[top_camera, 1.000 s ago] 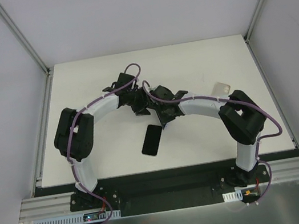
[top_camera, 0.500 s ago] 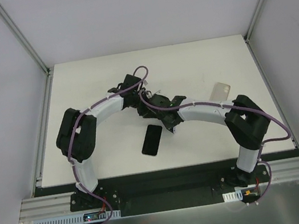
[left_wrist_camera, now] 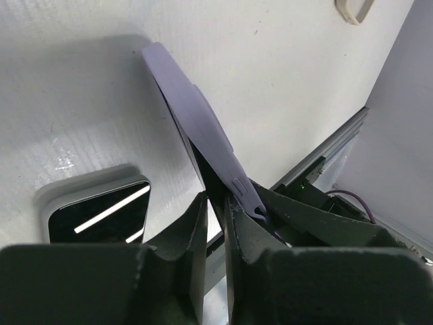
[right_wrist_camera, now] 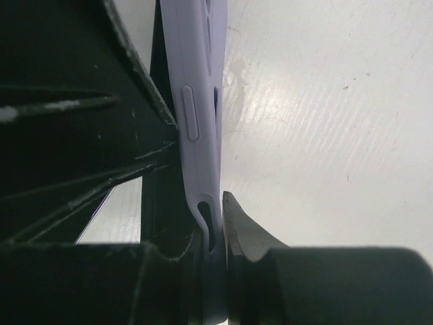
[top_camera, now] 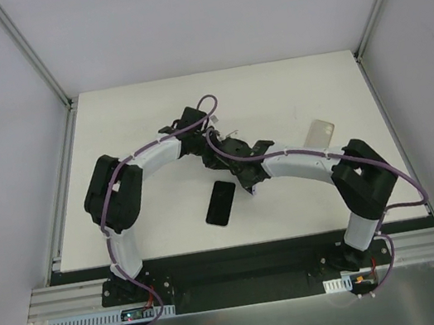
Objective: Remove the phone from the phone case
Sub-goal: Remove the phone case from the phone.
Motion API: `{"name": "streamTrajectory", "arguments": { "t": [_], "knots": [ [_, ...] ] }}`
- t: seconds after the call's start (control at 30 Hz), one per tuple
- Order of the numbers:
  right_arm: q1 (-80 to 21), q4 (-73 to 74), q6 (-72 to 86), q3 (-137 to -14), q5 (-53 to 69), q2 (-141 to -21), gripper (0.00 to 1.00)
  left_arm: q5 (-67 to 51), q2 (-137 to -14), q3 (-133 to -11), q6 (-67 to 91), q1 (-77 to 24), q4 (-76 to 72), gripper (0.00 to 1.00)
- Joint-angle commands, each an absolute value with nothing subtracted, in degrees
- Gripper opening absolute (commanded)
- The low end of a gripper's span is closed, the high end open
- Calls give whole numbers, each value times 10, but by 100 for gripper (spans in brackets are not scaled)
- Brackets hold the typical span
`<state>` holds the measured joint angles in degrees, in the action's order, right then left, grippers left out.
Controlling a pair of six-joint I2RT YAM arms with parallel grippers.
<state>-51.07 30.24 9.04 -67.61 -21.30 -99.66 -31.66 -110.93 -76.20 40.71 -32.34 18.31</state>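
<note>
A lavender phone case [left_wrist_camera: 196, 122] stands on edge above the table, held between both grippers. A dark phone [left_wrist_camera: 203, 169] lies against its inner side. My left gripper [left_wrist_camera: 216, 200] is shut on the dark phone's edge, and the case runs past the outside of its right finger. My right gripper [right_wrist_camera: 213, 210] is shut on the end of the lavender case [right_wrist_camera: 196, 122]. In the top view the left gripper [top_camera: 202, 144] and right gripper [top_camera: 222, 155] meet at mid-table, hiding the case.
A second black phone [top_camera: 221, 202] lies flat on the table just in front of the grippers and also shows in the left wrist view [left_wrist_camera: 95, 210]. A clear case [top_camera: 320, 129] lies at the right. The table's metal front rail [top_camera: 235, 264] is near.
Both wrists have shifted a little to the right. The black phone on the table has not moved.
</note>
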Motion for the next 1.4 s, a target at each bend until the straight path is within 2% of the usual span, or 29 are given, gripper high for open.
{"name": "streamTrajectory", "arguments": {
  "t": [0.0, 0.3, 0.57, 0.67, 0.9, 1.07, 1.3, 1.37],
  "knots": [
    [-476, 213, 143, -675, -249, -903, 1, -244, -1165, -727, 364, -338, 272, 0],
    [-396, 41, 208, -549, -79, -866, 1, -227, -1158, -708, 353, -338, 272, 0],
    [-358, -63, 229, -479, -18, -866, 1, -232, -1150, -698, 338, -337, 272, 0],
    [-361, -40, 196, -494, -32, -860, 1, -235, -1148, -697, 331, -337, 272, 0],
    [-445, 92, 102, -613, -155, -883, 1, -187, -1148, -726, 332, -352, 306, 0],
    [-466, 104, 100, -632, -192, -896, 1, -181, -1140, -718, 340, -352, 306, 10],
    [-476, 108, 91, -641, -229, -916, 1, -211, -1136, -710, 345, -352, 305, 34],
    [-478, 107, 91, -642, -228, -918, 1, -221, -1135, -710, 347, -352, 305, 35]
  ]
}}
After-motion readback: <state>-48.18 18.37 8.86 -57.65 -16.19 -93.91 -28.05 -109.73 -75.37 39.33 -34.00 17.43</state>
